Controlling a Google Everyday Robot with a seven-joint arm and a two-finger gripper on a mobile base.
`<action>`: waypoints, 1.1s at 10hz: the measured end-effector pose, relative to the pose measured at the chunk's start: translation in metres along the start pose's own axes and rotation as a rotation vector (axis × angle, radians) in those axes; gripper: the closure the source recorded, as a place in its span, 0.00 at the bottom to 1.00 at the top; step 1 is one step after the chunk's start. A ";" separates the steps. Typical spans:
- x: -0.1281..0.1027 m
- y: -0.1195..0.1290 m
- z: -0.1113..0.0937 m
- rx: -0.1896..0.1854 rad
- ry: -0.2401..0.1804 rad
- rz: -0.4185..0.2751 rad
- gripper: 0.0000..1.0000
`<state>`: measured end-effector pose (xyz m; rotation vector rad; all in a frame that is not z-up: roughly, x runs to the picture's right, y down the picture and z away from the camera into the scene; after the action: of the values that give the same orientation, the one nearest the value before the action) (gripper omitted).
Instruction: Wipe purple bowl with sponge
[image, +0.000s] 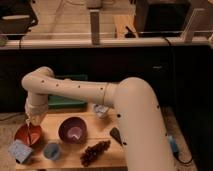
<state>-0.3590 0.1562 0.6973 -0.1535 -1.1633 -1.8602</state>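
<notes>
Camera view: the round, glossy purple bowl (73, 129) sits mid-table on pale wood (70, 154). The gripper (32, 121) hangs at its 9 o'clock, just over the smooth orange bowl (27, 135); whether it is open or closed cannot be told. The blocky grey-blue sponge (20, 150) lies at 8 o'clock, apart from the gripper. A small blue cup (51, 150) stands at 7, knobbly dark grapes (95, 151) lie at 5, and a flat green tray (65, 101) is at 12.
</notes>
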 end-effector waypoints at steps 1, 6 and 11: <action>-0.002 -0.008 0.001 -0.010 0.000 -0.048 0.20; -0.019 -0.038 0.017 -0.121 -0.009 -0.349 0.20; -0.030 -0.061 0.041 -0.139 -0.009 -0.523 0.20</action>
<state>-0.4011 0.2154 0.6643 0.0750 -1.1529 -2.4009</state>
